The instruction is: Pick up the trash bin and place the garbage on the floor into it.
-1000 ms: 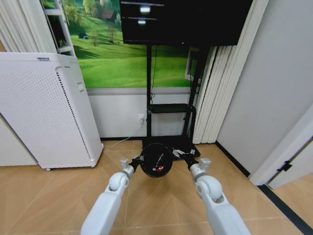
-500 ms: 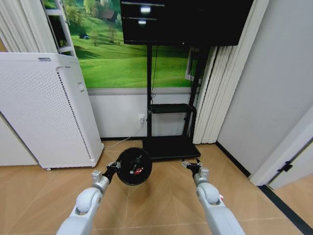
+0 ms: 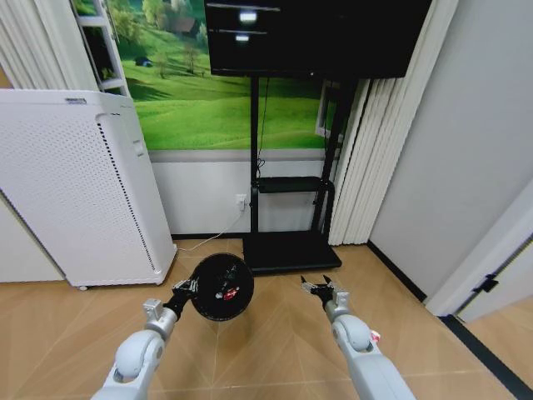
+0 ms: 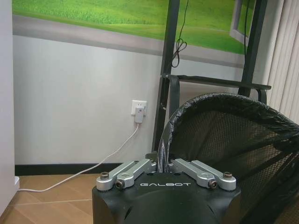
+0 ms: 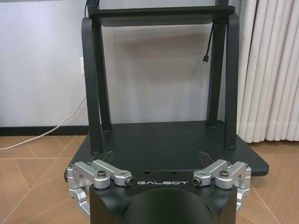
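One mesh bin is being gripped at its rim by the left gripper. It is judged light and stiff. The right gripper is being held open, empty.

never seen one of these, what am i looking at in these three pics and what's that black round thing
This is a wheeled robot with two arms, each ending in a gripper. The wide picture comes from a camera on its head, looking down at a wooden floor; the other two come from cameras on its wrists.

The black round thing is the trash bin, a mesh wastebasket. The left gripper is shut on its rim, holding it tipped so its mouth faces the head camera. Red pieces lie inside. In the left wrist picture the mesh wall fills the space just beyond the gripper.

The right gripper is open and holds nothing. Its wrist camera looks at the black TV stand against the wall. A white air purifier stands on the robot's left.
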